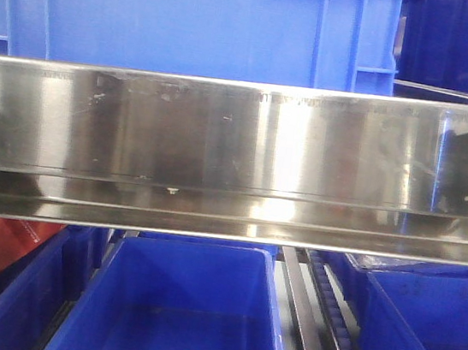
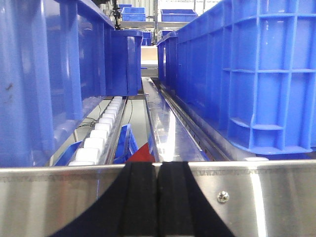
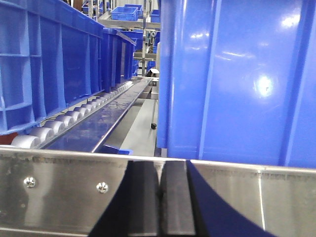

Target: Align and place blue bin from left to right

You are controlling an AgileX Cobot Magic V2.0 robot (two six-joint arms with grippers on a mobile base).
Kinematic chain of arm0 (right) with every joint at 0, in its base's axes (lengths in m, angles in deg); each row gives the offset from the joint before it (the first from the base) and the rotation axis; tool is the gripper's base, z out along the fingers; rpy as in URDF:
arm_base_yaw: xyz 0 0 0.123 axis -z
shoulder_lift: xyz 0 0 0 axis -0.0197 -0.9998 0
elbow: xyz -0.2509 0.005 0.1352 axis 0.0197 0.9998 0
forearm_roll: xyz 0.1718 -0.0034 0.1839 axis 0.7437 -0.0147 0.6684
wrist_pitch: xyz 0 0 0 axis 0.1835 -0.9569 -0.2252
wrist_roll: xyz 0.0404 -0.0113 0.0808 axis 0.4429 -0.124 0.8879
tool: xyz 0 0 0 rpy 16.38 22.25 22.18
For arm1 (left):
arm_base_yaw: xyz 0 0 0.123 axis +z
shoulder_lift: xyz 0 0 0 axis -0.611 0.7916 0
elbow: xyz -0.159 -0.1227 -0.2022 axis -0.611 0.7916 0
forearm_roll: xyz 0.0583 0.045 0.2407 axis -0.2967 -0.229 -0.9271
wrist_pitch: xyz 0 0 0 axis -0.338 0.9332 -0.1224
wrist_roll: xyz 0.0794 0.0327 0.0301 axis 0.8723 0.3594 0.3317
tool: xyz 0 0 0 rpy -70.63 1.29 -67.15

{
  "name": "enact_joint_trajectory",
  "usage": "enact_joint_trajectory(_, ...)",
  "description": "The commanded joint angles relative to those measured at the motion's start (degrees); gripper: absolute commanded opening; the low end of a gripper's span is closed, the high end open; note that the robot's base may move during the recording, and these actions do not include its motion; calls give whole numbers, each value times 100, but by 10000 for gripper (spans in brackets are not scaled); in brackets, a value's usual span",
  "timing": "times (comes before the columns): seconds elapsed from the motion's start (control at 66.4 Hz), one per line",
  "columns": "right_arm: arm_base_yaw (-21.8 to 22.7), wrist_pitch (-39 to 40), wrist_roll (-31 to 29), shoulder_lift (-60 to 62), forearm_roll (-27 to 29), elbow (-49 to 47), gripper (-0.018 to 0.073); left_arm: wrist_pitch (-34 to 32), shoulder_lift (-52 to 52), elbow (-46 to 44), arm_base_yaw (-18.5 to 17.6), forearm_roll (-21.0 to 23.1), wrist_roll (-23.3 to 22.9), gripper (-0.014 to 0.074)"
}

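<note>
Facing blue bin (image 1: 194, 19) beyond steel rail (image 1: 238, 141): rigid, glossy, likely slippery; grip its rim. Left gripper (image 2: 157, 197) and right gripper (image 3: 160, 202) both closed, empty.

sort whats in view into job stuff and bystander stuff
Job:
blue bin on the upper rack
left pincer, shut
right pincer, shut

Bystanders:
steel rail
lower bins
rollers
far bins
</note>
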Motion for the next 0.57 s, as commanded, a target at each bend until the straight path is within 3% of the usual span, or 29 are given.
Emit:
enact_joint_trajectory(0.0,-8,68,-42,16,36,-1,-78,-114,-33,-7,21,43,35,-111)
enact_joint_trajectory(0.557,-8,68,-42,16,36,-1,-78,-114,-33,-7,21,43,35,-111)
